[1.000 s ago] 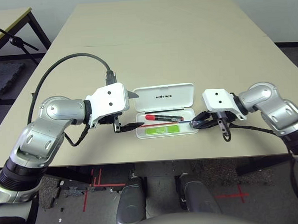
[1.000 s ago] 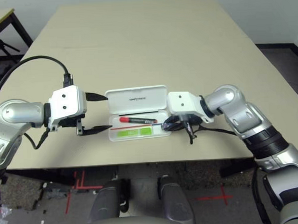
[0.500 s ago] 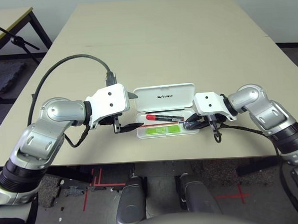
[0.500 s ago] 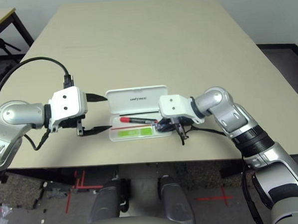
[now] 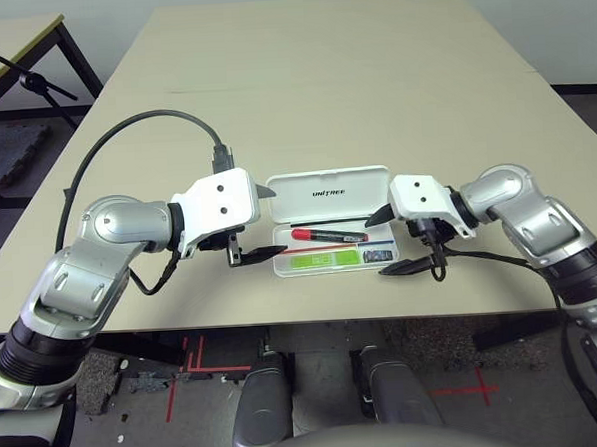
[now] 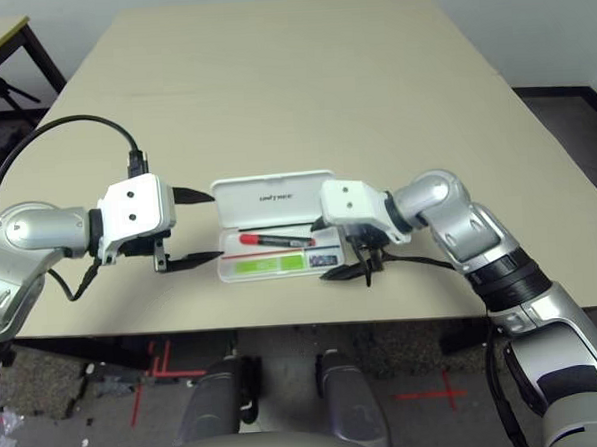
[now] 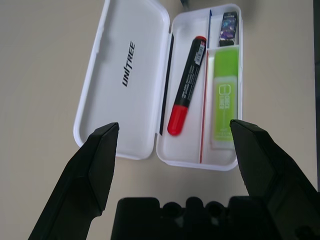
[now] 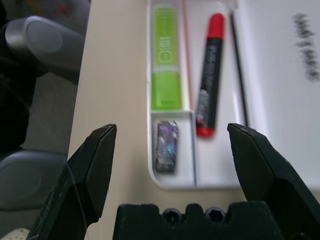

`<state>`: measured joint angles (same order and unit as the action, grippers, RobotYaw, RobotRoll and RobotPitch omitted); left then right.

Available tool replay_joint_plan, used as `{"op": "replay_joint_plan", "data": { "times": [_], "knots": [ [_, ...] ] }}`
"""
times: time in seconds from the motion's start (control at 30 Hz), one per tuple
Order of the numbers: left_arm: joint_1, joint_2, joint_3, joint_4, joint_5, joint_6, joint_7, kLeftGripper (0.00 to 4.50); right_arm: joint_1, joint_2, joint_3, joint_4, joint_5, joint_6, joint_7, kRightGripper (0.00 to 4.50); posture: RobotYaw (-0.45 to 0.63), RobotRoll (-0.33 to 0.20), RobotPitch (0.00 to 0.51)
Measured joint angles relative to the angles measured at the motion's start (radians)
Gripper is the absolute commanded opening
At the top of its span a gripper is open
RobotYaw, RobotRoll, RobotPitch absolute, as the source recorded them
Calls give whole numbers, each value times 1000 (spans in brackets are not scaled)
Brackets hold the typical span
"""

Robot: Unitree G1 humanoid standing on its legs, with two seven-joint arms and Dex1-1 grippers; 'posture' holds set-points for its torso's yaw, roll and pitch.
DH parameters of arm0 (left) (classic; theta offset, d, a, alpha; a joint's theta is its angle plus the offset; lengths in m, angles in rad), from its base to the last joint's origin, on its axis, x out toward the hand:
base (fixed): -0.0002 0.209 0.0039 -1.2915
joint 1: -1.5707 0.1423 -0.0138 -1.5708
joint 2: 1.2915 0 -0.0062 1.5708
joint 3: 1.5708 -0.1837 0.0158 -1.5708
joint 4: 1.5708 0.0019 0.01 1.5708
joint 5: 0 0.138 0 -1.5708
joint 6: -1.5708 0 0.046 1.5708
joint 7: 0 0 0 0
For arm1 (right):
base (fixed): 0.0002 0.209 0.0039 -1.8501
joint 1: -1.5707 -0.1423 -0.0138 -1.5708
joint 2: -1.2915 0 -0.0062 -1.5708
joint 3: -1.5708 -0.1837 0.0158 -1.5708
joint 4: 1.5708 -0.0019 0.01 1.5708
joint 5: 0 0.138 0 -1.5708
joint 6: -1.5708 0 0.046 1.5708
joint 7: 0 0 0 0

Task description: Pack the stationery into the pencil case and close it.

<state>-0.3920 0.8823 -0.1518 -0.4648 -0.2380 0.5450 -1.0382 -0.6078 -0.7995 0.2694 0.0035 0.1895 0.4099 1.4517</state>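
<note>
Here the right gripper stands at the right end of the open pencil case, its two black fingers spread wide, one up by the lid's corner and one low at the tray's front corner; nothing sits between them and they clasp nothing. In the right wrist view the fingertips flank the tray's end without touching what lies inside. Directly below that gripper, in the small end compartment of the tray, lies the small dark block, resting flat and free.

The left gripper is at the opposite, left end of the case, likewise splayed fully apart and empty, one finger near the lid's left edge and the other pointing at the tray's left front corner; whether that lower tip touches the plastic cannot be told.

Inside the tray, the lime-green highlighter fills the long front compartment, end to end with the block's pocket. Beside it, in the back section next to the hinge, the red-capped marker lies slightly askew, its cap toward the left end. A thin red stick runs along the divider between marker and highlighter.

The lid with the UNITREE lettering is laid back flat on the beige table, so the case is still open.
</note>
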Motion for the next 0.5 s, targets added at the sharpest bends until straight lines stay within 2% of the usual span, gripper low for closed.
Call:
{"op": "replay_joint_plan", "data": {
  "times": [0.13,0.3,0.5],
  "knots": [
    [15,3,0,1,0,0,0,4500,-35,-121,-96,56,44,41,40,4485,69,0,111],
    [35,8,4,4,0,-2,0,4500,-15,-227,-169,78,110,99,102,4485,57,0,110],
    [45,26,17,13,0,-11,-1,4500,35,-269,-207,84,144,129,110,4485,48,0,109]
  ]
}}
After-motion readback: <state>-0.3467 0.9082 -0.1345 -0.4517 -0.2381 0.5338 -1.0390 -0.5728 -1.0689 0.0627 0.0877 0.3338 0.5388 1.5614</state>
